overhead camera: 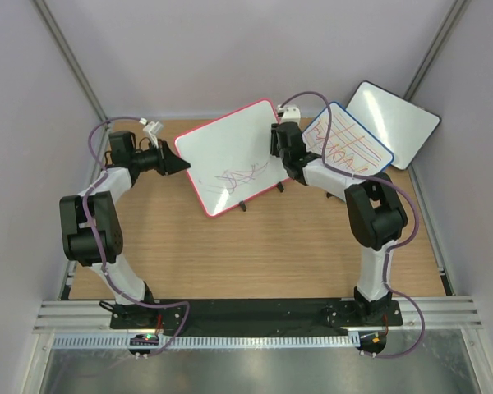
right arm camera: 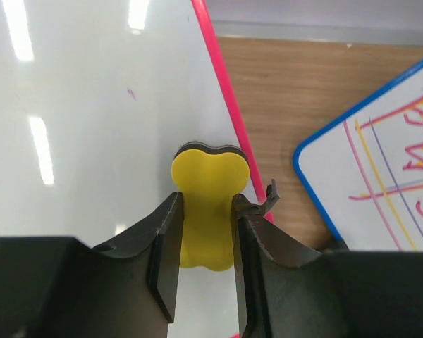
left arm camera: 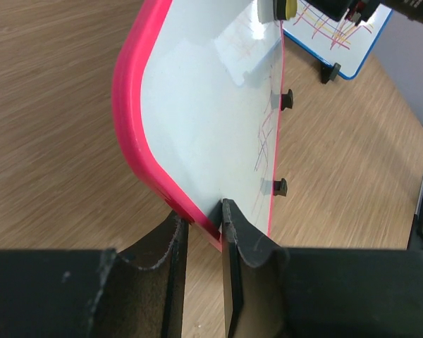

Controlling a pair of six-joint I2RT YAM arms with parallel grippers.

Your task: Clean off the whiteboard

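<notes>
The whiteboard (overhead camera: 230,152) has a red-pink frame and stands tilted on small black feet, with purple-red scribbles (overhead camera: 240,176) on its lower part. My left gripper (overhead camera: 181,164) is shut on the board's left corner; in the left wrist view (left arm camera: 201,215) the pink frame (left arm camera: 130,105) sits between the jaws. My right gripper (overhead camera: 279,146) is shut on a yellow bone-shaped eraser (right arm camera: 208,190). It holds the eraser against the white surface (right arm camera: 92,105) near the board's right edge. The scribbles also show in the left wrist view (left arm camera: 264,141).
A smaller blue-framed board (overhead camera: 349,139) with red and yellow lines lies just right of the whiteboard, under my right arm. It also shows in the right wrist view (right arm camera: 381,176). A black-framed blank board (overhead camera: 394,121) leans at the back right. Walls enclose the wooden table (overhead camera: 255,254).
</notes>
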